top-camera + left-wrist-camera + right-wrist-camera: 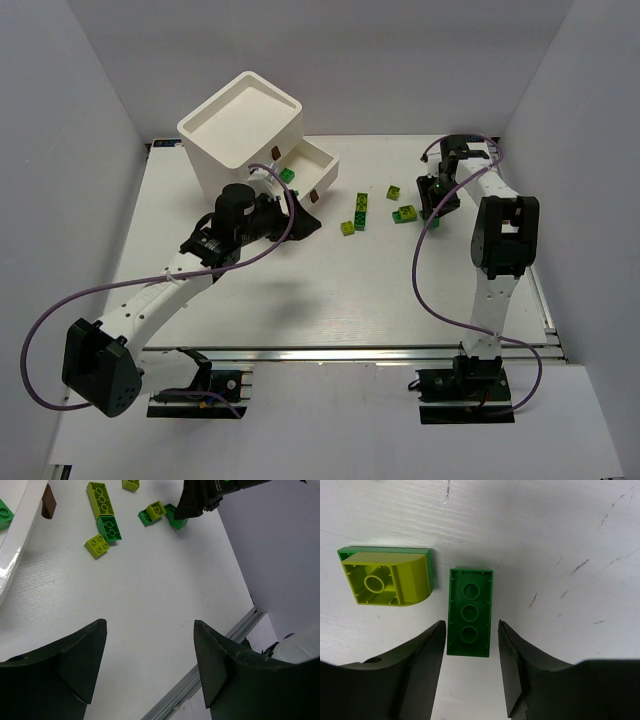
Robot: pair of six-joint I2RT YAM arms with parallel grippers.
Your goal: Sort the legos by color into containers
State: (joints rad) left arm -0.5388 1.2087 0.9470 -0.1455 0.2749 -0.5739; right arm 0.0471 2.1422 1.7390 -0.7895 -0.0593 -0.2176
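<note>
The white drawer unit point(240, 135) stands at the back left with one drawer point(318, 160) pulled out; a green lego point(287, 175) lies in it. My left gripper point(303, 220) is open and empty just in front of that drawer, its jaws wide over bare table point(150, 622). Loose green and yellow-green legos point(358, 212) lie mid-table. My right gripper point(432, 205) is open and low, its jaws on either side of an upside-down dark green brick point(469, 612). A yellow-green curved brick point(387, 577) on a green one lies just left of it.
The open drawer's rim point(20, 530) and brown pull tab point(47, 502) show at the left of the left wrist view. White walls close the table on three sides. A metal rail point(350, 352) runs along the near edge.
</note>
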